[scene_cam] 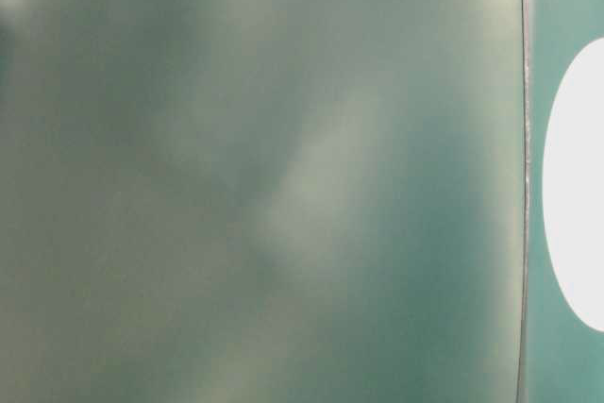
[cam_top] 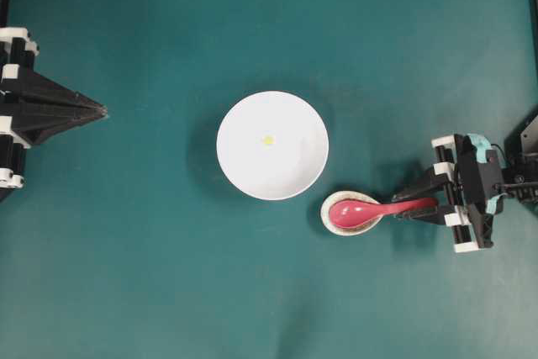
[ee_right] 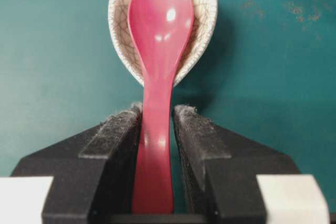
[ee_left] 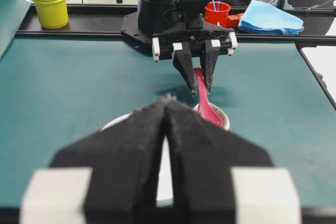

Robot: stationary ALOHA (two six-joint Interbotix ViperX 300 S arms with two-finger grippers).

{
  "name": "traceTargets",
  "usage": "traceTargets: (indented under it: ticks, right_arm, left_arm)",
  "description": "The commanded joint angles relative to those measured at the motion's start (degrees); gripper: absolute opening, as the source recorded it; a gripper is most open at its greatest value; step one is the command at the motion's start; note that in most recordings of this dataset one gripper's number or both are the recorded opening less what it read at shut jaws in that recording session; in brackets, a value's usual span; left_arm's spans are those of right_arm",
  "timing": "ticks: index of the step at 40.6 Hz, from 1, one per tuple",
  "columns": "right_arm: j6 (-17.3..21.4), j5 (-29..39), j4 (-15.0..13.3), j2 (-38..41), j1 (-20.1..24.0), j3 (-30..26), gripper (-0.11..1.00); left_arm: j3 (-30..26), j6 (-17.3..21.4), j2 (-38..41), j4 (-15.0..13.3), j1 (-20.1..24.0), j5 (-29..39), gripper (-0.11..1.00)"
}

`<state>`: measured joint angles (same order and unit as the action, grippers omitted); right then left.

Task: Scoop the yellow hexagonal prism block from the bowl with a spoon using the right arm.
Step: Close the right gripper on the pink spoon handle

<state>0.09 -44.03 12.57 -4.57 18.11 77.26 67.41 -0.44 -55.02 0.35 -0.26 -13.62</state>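
Note:
The white bowl (cam_top: 290, 166) sits mid-table with the tiny yellow block (cam_top: 267, 139) inside it. The pink-red spoon (cam_top: 363, 211) lies to the bowl's right, its scoop in a small speckled spoon rest (cam_top: 335, 222). My right gripper (cam_top: 414, 208) straddles the spoon's handle (ee_right: 156, 145). Its jaws are close around the handle: the left pad (ee_right: 113, 129) touches it and a thin gap shows at the right pad (ee_right: 202, 135). The spoon still rests in the dish. My left gripper (cam_top: 101, 111) is shut and empty at the far left, pointing at the bowl (ee_left: 118, 121).
Beyond the table's far edge in the left wrist view stand a yellow and blue cup stack (ee_left: 50, 6), a red cup (ee_left: 217, 13) and a blue cloth (ee_left: 270, 18). The table-level view is a blur, with a white shape (scene_cam: 580, 186) at its right edge.

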Motion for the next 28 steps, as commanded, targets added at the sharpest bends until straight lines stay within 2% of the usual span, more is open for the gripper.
traceTargets:
  ticks: [1, 28]
  right_arm:
    - [-0.1, -0.3, -0.4, -0.4, 0.3, -0.7, 0.35]
    - [-0.5, -0.1, -0.6, -0.4, 0.2, -1.1, 0.38]
  left_arm:
    - [-1.7, -0.1, 0.4, 0.1, 0.0, -0.3, 0.0]
    - [-1.7, -0.2, 0.4, 0.1, 0.0, -0.3, 0.0]
